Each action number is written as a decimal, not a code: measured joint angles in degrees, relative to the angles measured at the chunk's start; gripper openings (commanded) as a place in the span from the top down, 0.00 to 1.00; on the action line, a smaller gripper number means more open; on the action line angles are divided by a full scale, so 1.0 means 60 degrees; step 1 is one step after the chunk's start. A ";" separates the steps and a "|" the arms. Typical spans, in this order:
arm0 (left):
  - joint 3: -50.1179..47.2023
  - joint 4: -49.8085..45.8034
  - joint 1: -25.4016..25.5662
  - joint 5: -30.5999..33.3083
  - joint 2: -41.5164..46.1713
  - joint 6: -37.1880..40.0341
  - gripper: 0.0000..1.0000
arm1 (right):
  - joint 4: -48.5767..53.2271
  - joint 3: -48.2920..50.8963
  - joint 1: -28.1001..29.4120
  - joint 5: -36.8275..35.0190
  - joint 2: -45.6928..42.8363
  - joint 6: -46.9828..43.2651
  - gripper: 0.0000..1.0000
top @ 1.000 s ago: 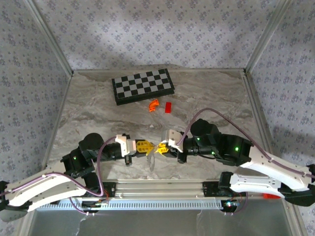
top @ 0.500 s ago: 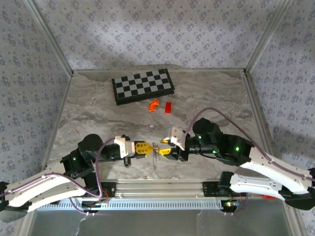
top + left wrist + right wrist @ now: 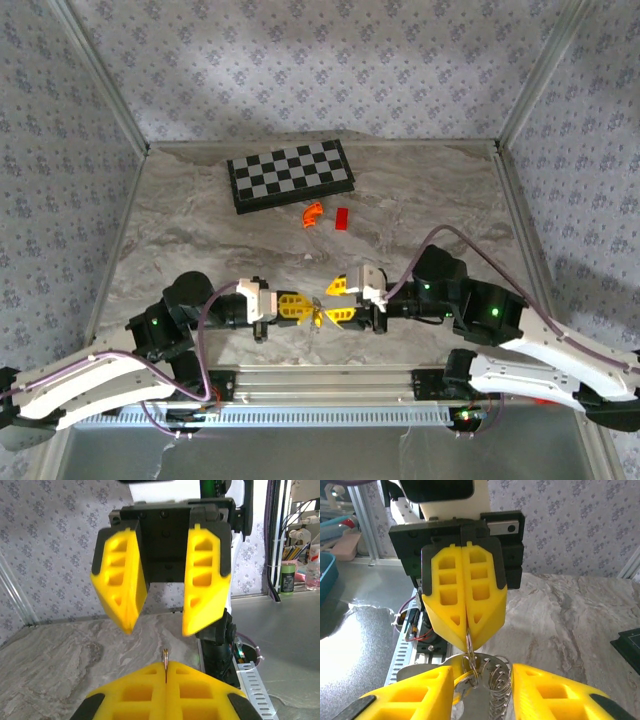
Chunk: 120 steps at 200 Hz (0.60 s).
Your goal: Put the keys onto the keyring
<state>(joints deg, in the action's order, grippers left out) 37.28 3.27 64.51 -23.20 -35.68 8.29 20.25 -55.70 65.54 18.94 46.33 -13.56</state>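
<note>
**Top external**
- Left gripper point(image 3: 308, 306): you see the yellow fingers pressed together, clamped on the keyring point(image 3: 317, 319).
- The keyring: a small silvery cluster just off those fingertips, over the marble table point(image 3: 200, 230), near its front edge.
- Right gripper point(image 3: 331, 302): fingers spread, one on either side of the cluster, tip to tip with the left gripper.
- Well apart, toward the back: checkerboard point(image 3: 290, 176), orange curved piece point(image 3: 313, 214), red block point(image 3: 342, 219).

**Left wrist**
- Left gripper point(image 3: 166, 666): fingers closed. A thin sliver of the keyring point(image 3: 165, 656) stands upright in the seam, edge-on to you.
- Right gripper point(image 3: 157, 629): faces you, fingers parted.

**Right wrist**
- Right gripper point(image 3: 481, 672): fingers apart at the bottom of the frame.
- Left gripper point(image 3: 468, 637): closed, gripping the top of the keyring point(image 3: 469, 645).
- The keyring's long axis runs vertical, and it hangs straight down from the fingertips.
- Coil of split rings point(image 3: 496, 682): just beside the keyring, between the right gripper's fingers.
- Flat silvery piece point(image 3: 425, 669): lies crosswise behind the ring. You cannot tell whether it is a key.
</note>
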 measured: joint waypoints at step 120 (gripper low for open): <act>0.0000 0.0025 0.0000 -0.0029 -0.0047 -0.0073 1.00 | -0.0430 0.0117 0.0084 0.0182 0.0317 -0.0182 0.87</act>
<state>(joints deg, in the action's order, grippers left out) 37.28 3.42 64.51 -23.38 -35.97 7.86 17.67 -55.00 66.04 20.03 48.23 -14.66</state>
